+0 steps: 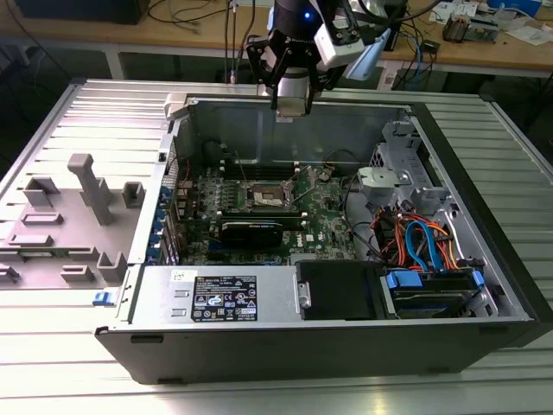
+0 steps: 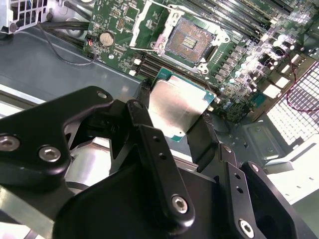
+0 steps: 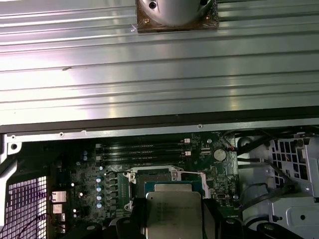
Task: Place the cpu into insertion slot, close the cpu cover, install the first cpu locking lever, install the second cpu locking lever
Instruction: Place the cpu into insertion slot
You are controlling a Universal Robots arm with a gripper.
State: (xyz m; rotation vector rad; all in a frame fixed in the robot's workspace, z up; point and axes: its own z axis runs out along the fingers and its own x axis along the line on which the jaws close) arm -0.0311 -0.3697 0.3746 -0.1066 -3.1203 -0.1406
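Clamps the cpu (image 2: 179,107) by two opposite edges with the gripper (image 2: 175,112), jaws closed on it, high above the green board (image 2: 122,22) and clear of the open insertion slot (image 2: 189,44). Probably handles light, thin and stiff, with slick metal top and fragile underside; suits an edge-only hold, gentle squeeze, kept level
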